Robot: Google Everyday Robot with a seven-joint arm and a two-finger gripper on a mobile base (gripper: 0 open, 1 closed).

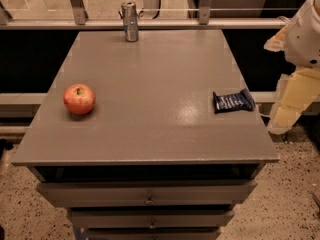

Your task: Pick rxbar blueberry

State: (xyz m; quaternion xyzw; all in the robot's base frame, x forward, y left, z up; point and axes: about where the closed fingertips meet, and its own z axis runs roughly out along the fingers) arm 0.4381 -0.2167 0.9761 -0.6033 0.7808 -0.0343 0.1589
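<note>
The rxbar blueberry (pixel 233 101) is a flat dark navy-blue bar with pale lettering. It lies flat near the right edge of the grey table top (pixel 150 79). My gripper (pixel 286 109) hangs off the table's right side, just beyond the edge and to the right of the bar. It does not touch the bar and holds nothing that I can see. The white arm (pixel 305 31) rises above it at the upper right.
A red apple (pixel 79 99) sits near the table's left edge. A silver can (pixel 130 21) stands upright at the back edge. Drawers (pixel 148 193) run below the front edge. A rail and glass partition stand behind the table.
</note>
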